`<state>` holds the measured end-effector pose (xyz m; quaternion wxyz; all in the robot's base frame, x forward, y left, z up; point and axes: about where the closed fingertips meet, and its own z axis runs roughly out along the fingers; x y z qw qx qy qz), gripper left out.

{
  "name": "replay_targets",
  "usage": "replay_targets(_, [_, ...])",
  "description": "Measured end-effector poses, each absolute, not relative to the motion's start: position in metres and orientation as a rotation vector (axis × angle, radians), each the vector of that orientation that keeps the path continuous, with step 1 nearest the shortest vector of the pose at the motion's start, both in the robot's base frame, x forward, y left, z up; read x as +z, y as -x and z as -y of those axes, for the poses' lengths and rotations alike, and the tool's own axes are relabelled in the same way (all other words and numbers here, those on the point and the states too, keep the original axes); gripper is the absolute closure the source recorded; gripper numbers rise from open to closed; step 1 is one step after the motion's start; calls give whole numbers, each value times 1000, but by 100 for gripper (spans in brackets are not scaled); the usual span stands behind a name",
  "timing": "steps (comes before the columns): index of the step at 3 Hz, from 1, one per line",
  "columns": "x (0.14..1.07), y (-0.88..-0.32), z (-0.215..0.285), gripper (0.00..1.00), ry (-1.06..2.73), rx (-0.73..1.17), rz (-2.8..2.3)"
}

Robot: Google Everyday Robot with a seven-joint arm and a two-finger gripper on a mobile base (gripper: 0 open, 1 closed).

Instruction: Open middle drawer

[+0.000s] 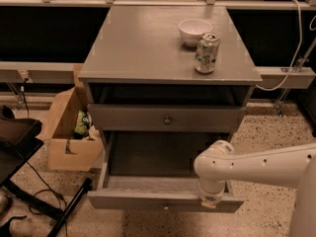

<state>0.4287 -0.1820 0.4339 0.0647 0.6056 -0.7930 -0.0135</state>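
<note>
Camera view. The gripper [211, 200] is seen low at the right end of the middle drawer's front, at its top edge, hidden under the white wrist of the arm [256, 164]. Whether it is spread or closed cannot be told. The arm is seen coming in from the right edge of the frame.

The middle drawer [143, 200] is found pulled well out of the grey cabinet [143, 43], its bare inside exposed. Its small round knob [165, 207] is noted at the centre of the front, left of the gripper and apart from it.

The drawer above [123, 118] is seen nearly flush, with its own knob [168, 119] at centre and a dark gap over it. The lowest drawer is hidden from sight.

On the cabinet top, a white bowl [195, 31] is recorded at the rear right. A drinks can [206, 53] is noted upright just in front of it.

An open cardboard box [66, 132] is seen on the speckled floor [266, 132], left of the cabinet.
</note>
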Motion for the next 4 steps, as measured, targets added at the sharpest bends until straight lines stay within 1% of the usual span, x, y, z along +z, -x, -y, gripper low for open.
replay_targets(1, [435,-429,182,100,-1828,-41,2394])
replay_targets(2, [435,-429,182,85,-1828,-41,2394])
replay_targets(4, [435,-429,182,37,-1828,-41,2394])
